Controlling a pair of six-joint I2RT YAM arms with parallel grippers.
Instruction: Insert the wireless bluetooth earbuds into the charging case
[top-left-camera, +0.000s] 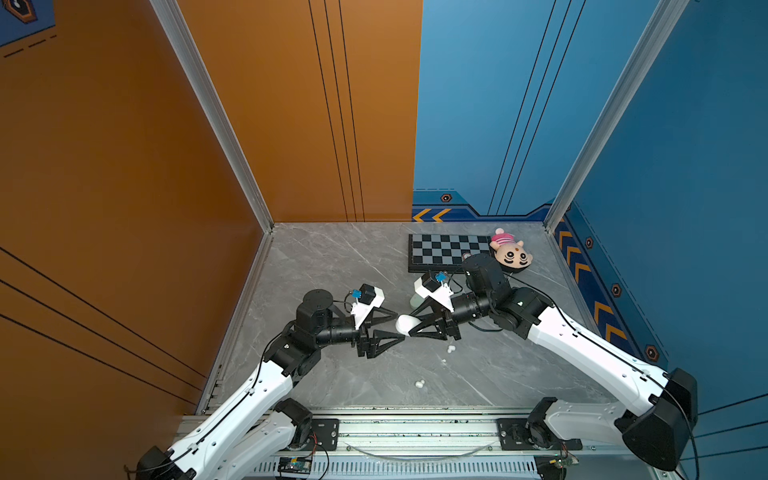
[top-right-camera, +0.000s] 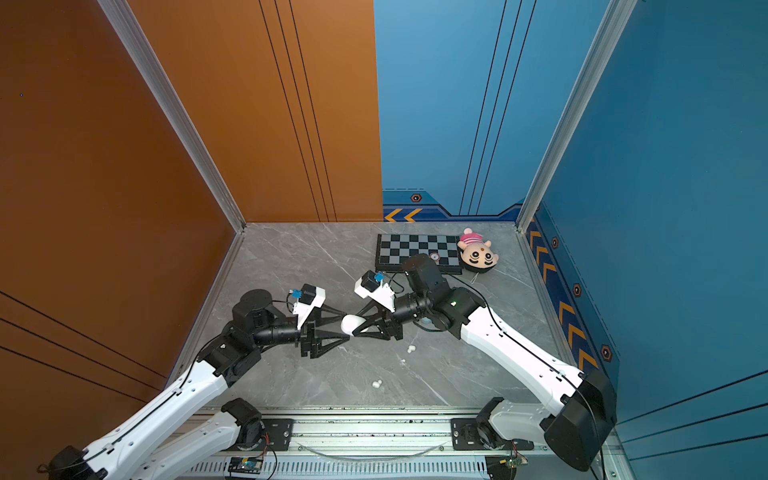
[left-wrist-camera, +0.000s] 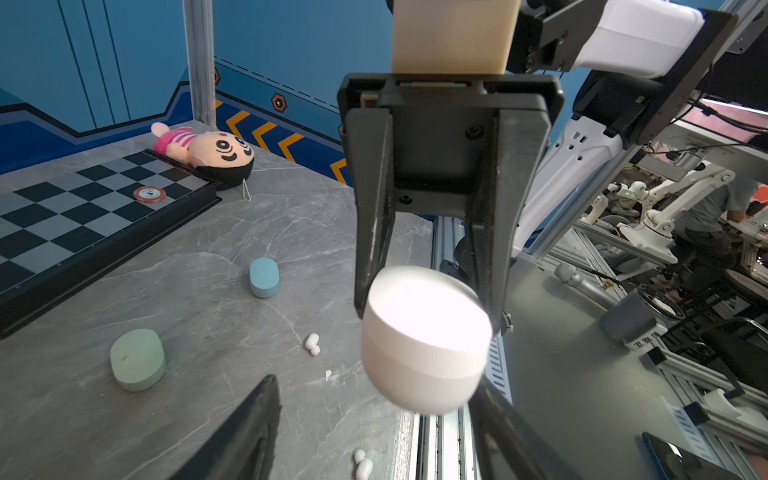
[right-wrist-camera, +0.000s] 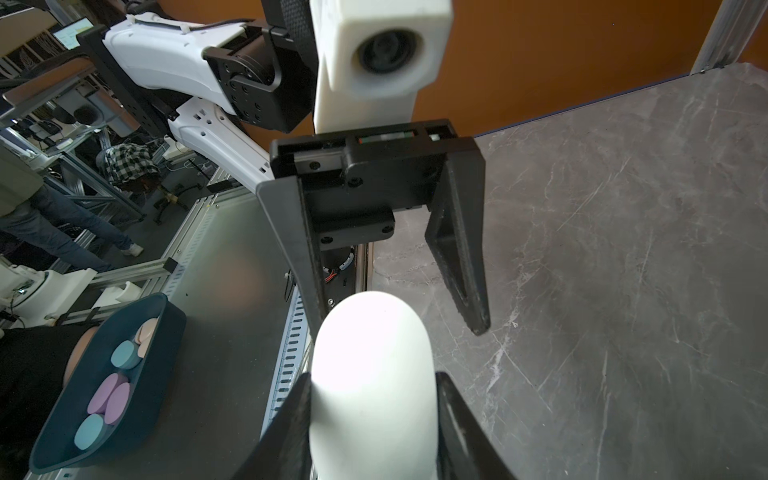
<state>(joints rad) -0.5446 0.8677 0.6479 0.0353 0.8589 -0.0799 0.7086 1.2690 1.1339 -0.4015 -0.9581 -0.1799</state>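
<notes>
Right hand (top-left-camera: 412, 325) is clamped on a white case (right-wrist-camera: 374, 374), holding it above the surface (top-left-camera: 332, 266). Left hand (top-left-camera: 398, 326) faces it, jaws spread wide around the case's end. White earbuds (top-left-camera: 450, 348) lie loose in pairs on the surface below.

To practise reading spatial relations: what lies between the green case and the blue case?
Nothing. The table between the green case and the blue case is bare, as the left wrist view shows.
</notes>
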